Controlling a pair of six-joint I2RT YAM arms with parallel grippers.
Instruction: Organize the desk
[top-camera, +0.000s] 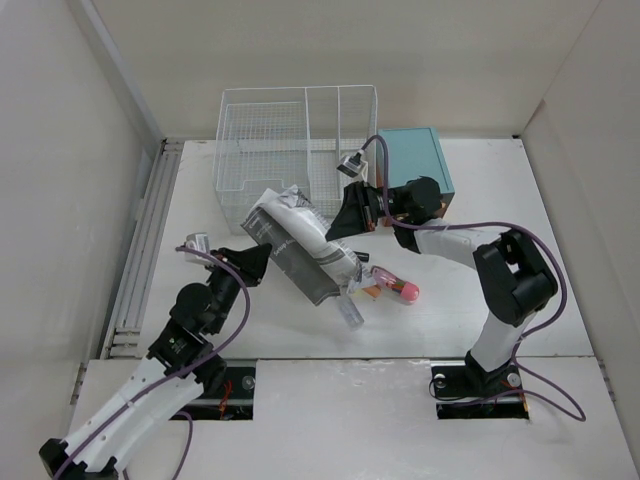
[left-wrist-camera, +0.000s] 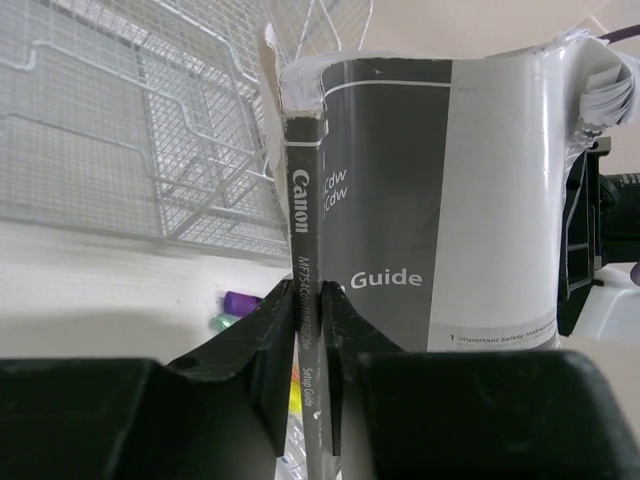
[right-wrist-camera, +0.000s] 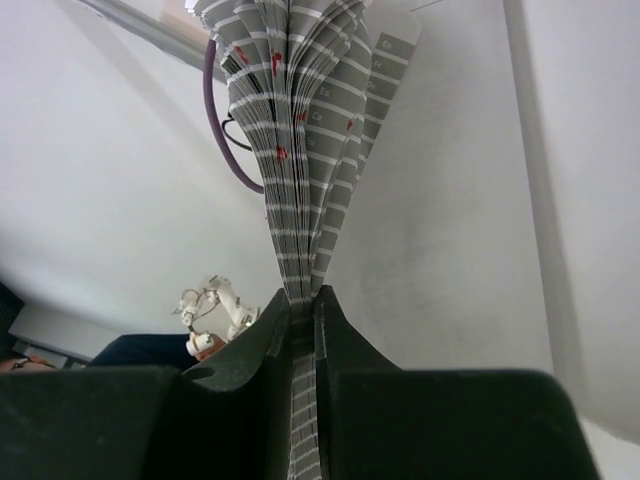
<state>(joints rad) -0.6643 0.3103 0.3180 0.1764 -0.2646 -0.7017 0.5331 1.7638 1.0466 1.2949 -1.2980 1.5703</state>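
Grey manual (top-camera: 300, 258) partly hides the pens (top-camera: 398, 290) on the desk (top-camera: 500, 310).

White matte desk (top-camera: 500, 300). Wire basket (top-camera: 295, 135) sat at the far edge, teal box (top-camera: 418, 165) just beside it on the right. Mid-desk lay a pink marker (top-camera: 402, 291) next to something small and orange (top-camera: 371, 292). Purple marker (left-wrist-camera: 240, 300) and green marker (left-wrist-camera: 217, 322) lay in front of the basket.
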